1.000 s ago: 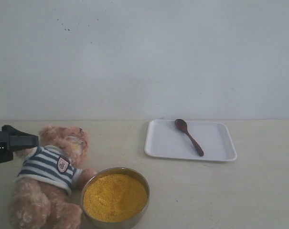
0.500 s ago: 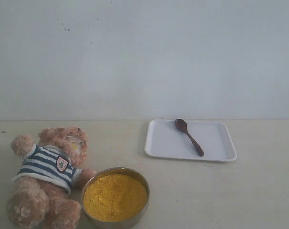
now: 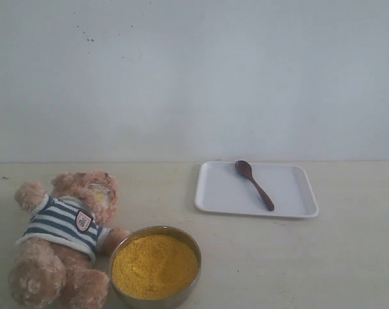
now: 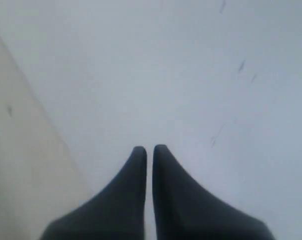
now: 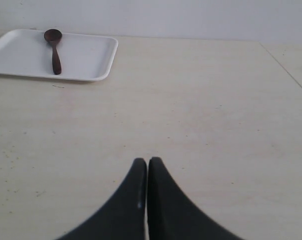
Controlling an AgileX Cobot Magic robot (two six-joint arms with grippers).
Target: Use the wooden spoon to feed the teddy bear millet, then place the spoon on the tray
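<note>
Wooden spoon (image 3: 254, 185) is held by neither arm. The left gripper (image 4: 149, 150) has its dark fingers pressed almost together on nothing, facing a pale wall (image 4: 190, 60). The right gripper (image 5: 148, 162) is likewise closed and empty over the beige table (image 5: 190, 100). Well beyond it, the spoon lies diagonally on the white tray (image 3: 287, 193). Apart on the left, the teddy bear (image 3: 65, 235) lies sprawled just beside a steel bowl (image 3: 171, 300) full of millet (image 3: 154, 265).

The left claw (image 4: 149, 150) and right claw (image 5: 147, 162) are each smooth, matte black, tapering to rounded tips.
</note>
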